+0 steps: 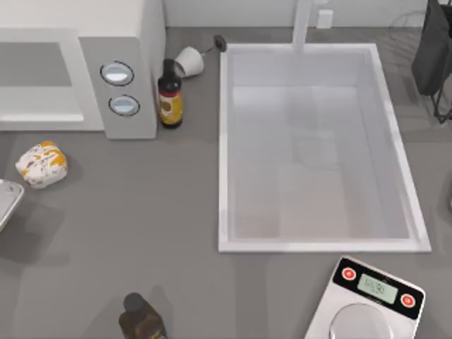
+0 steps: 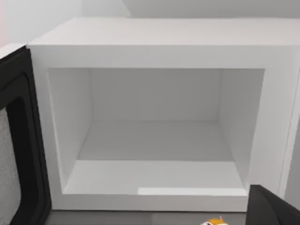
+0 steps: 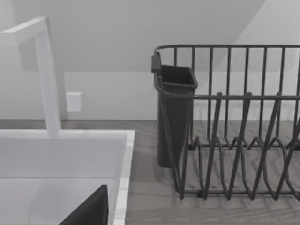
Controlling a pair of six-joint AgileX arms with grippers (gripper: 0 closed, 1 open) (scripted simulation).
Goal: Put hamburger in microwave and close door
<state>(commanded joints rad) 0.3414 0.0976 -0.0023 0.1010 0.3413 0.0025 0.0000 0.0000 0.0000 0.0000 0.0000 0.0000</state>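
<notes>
Looking down from the top view, the hamburger [image 1: 41, 164] lies on the counter just before the microwave [image 1: 78, 67], roundish, its slight long axis running left-right; the left wrist view shows the cavity bare, door [image 2: 16, 140] swung wide; the right wrist view faces a dish rack [image 3: 234, 122]. Grasp it from above, squarely; whether either claw is open I cannot tell.

We can read very little here. At about five o'clock on the desk [image 1: 106, 233], the kitchen scale [image 1: 367, 304] has a small green display [image 1: 376, 287] showing dark digits, but we cannot make out which ones. At about eleven o'clock, the dark brown bottle [image 1: 169, 95] carries a yellow label [image 1: 170, 106] whose print we cannot read. At nine o'clock, the hamburger [image 1: 42, 164] wrapper bears yellow-orange patches with no legible words. The microwave [image 1: 78, 63] knobs [image 1: 117, 73] show no markings we can read.
</notes>
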